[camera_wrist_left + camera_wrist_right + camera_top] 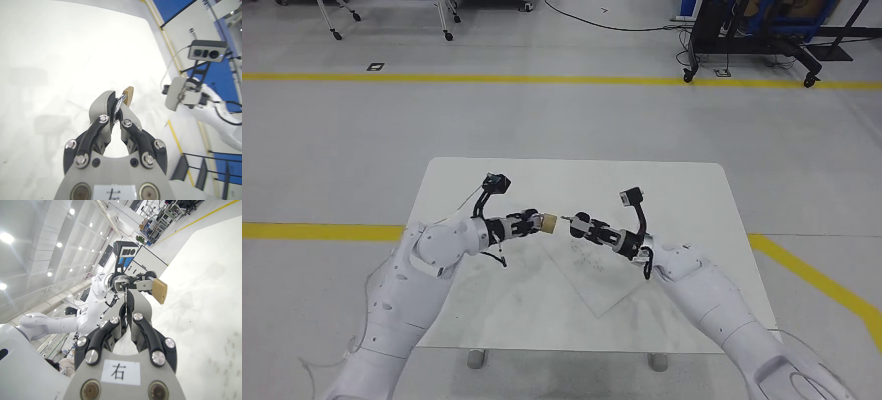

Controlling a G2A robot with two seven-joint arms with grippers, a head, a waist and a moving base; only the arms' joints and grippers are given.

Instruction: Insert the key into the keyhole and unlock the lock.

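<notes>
Mid-frame, the left gripper clamps the brass lock by its silver shackle, body jutting past the fingertips.

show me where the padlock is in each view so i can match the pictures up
Top view: the padlock hangs over the table, between the two arms' tips.
Left wrist view: the padlock juts past the left end effector, which pinches its shackle.
Right wrist view: the padlock is farther off, in the other arm's grip, beyond the right end effector.
Shared landmark: the white table under it.
</notes>
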